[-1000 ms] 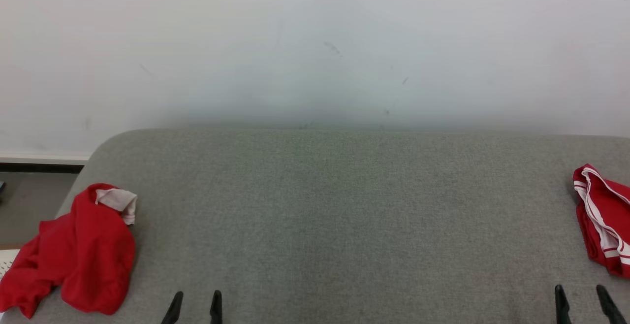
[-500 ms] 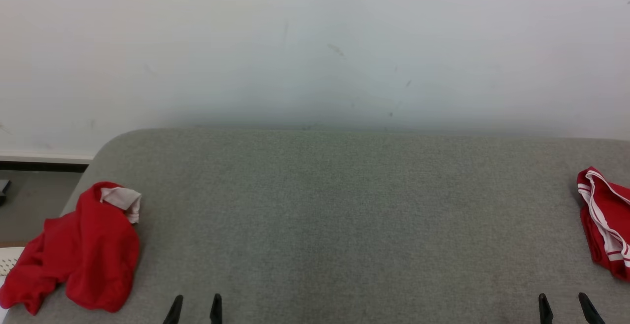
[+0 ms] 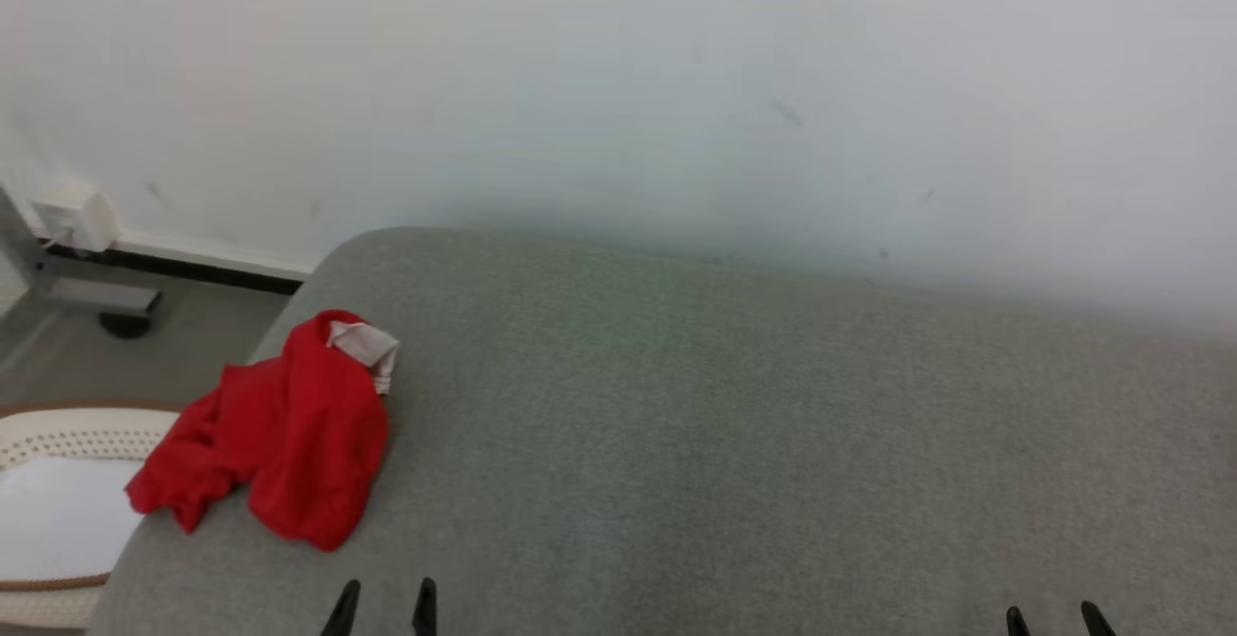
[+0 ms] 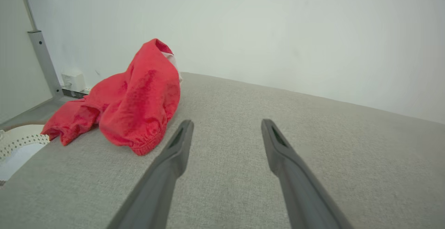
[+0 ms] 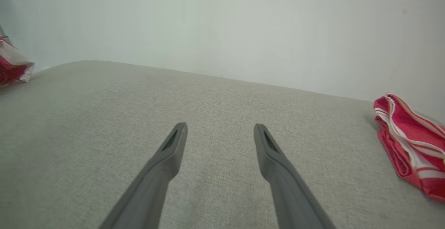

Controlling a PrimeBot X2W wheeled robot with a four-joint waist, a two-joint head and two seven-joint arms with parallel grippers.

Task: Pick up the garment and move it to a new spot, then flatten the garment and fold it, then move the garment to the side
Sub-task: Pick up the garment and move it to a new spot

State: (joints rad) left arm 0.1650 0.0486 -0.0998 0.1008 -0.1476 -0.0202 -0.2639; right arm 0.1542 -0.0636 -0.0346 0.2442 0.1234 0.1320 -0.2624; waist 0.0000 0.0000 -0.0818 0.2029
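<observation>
Head camera has swung left since earlier frame: whole view shifted, garment itself unmoved. Red garment lies crumpled at left end of grey cushion, beside white basket. Left gripper spread wide, empty, near garment, not touching. Right gripper spread wide, empty. Striped garment at cushion's right end.

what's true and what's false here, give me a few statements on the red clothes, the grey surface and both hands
1. The crumpled red fabric garment lies near the left edge of the grey upholstered surface. True.
2. The left hand is shut on that garment. False: it is open and apart from it.
3. The right hand is open and holds nothing. True.
4. The red white-striped fabric garment is spread flat between the hands. False: it lies bunched off to the right in the right wrist view.
</observation>
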